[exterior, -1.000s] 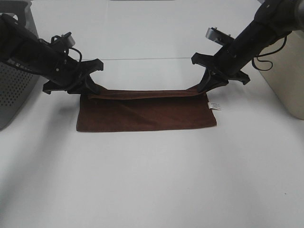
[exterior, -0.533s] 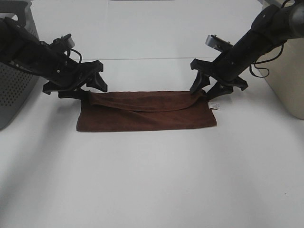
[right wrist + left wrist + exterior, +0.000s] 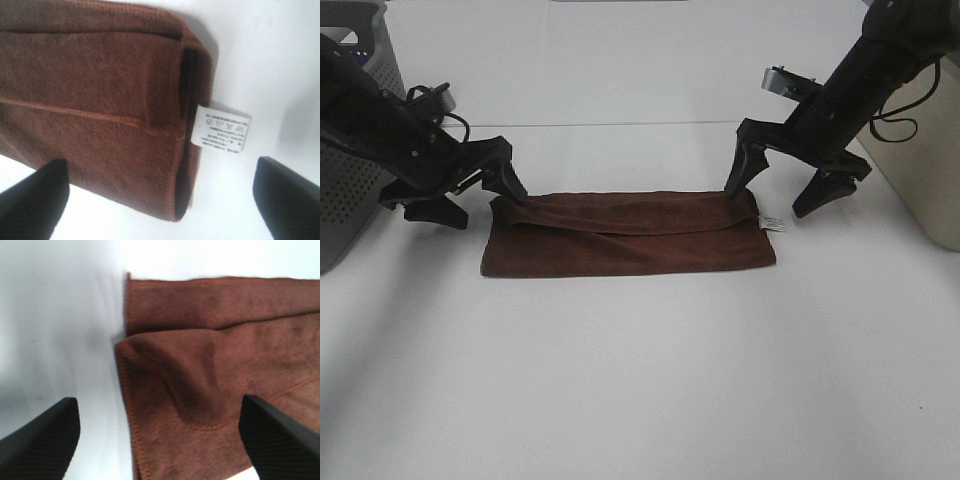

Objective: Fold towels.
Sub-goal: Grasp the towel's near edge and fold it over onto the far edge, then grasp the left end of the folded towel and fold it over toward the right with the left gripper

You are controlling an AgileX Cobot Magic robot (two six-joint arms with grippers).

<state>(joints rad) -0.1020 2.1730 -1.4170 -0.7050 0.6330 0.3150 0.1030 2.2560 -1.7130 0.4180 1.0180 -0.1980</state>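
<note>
Towel [image 3: 630, 235] lies folded; looks soft, limp, light. Left gripper [image 3: 480, 203] and right gripper [image 3: 770, 200] both spread wide, empty. I'd pinch the hemmed short-end corners.

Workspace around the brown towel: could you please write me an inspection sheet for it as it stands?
Surface: white table, bare apart from the towel.
Job's things: brown towel lies folded into a long strip, with the top layer's edge uneven; white tag sticks out at its right end.
Clutter: nothing seen.
Grippers: left gripper open at the towel's far left corner; right gripper open at its far right corner; neither holds anything.
Cables: left arm's cable and right arm's cable loop close to their arms, clear of the towel.
Surroundings: grey perforated basket at the left edge, beige container at the right edge.
</note>
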